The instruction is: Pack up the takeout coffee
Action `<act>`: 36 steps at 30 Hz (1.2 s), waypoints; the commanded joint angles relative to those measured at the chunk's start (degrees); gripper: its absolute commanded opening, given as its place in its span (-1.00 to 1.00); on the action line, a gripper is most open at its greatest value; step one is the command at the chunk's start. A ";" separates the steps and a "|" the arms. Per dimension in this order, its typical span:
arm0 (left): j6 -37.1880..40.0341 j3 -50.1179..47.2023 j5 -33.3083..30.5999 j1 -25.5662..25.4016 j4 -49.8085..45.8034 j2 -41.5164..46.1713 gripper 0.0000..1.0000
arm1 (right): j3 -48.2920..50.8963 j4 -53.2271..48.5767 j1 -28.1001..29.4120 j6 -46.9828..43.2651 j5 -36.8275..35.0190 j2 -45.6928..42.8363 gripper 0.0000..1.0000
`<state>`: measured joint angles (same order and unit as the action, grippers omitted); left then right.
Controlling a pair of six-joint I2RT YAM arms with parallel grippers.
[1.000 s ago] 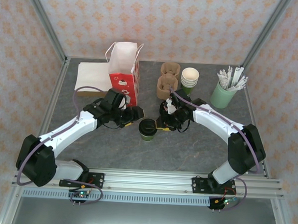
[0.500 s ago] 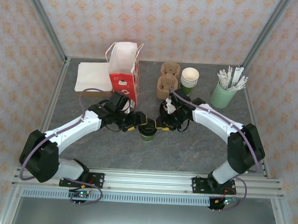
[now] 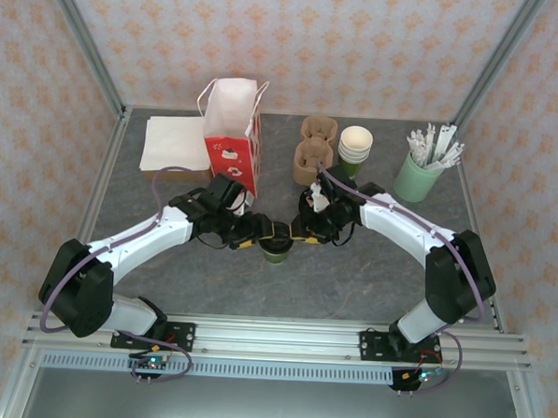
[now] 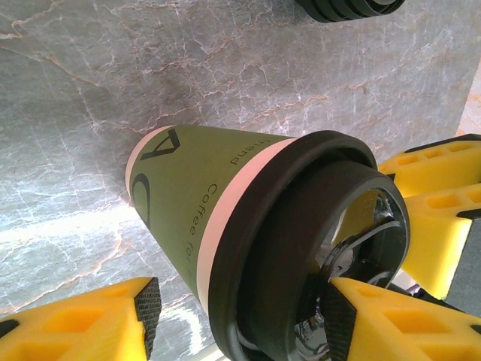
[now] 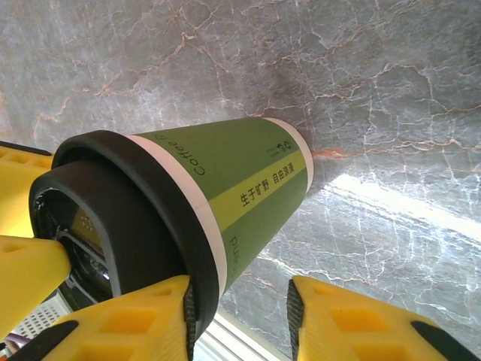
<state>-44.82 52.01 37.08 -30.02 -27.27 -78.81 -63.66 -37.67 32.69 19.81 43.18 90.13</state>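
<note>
The left pincer point(image 4: 240, 304) is set spread about the takeout coffee point(image 4: 203, 188), one pad point(image 4: 342, 323) at the lid point(image 4: 301, 248), the other just clear. The right pincer point(image 5: 240, 304), opposite, is likewise slack round it, so the takeout coffee is judged borne by the bench point(image 4: 75, 113).

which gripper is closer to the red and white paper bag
Left. The left gripper sits just in front of the paper bag, on the lidded cup's left side. The right gripper is on the cup's right side, farther from the bag.
</note>
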 commanded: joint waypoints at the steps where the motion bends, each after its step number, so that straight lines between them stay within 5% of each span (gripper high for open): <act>1: 1.93 -0.79 -1.31 -0.76 -4.02 -0.83 0.22 | -1.15 -1.47 -0.28 1.02 -4.08 -1.53 -0.22; 14: 1.77 -0.07 -1.27 -0.83 -3.61 -0.88 0.22 | -0.58 2.23 -1.74 3.83 -1.08 -6.45 -0.04; 36: -0.23 3.75 -5.75 0.00 -7.75 7.02 0.57 | -1.95 2.67 -1.26 2.26 2.24 -4.06 0.35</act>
<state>-44.58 57.04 33.15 -30.33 -32.18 -75.55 -63.66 -34.41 31.09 23.55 44.29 85.03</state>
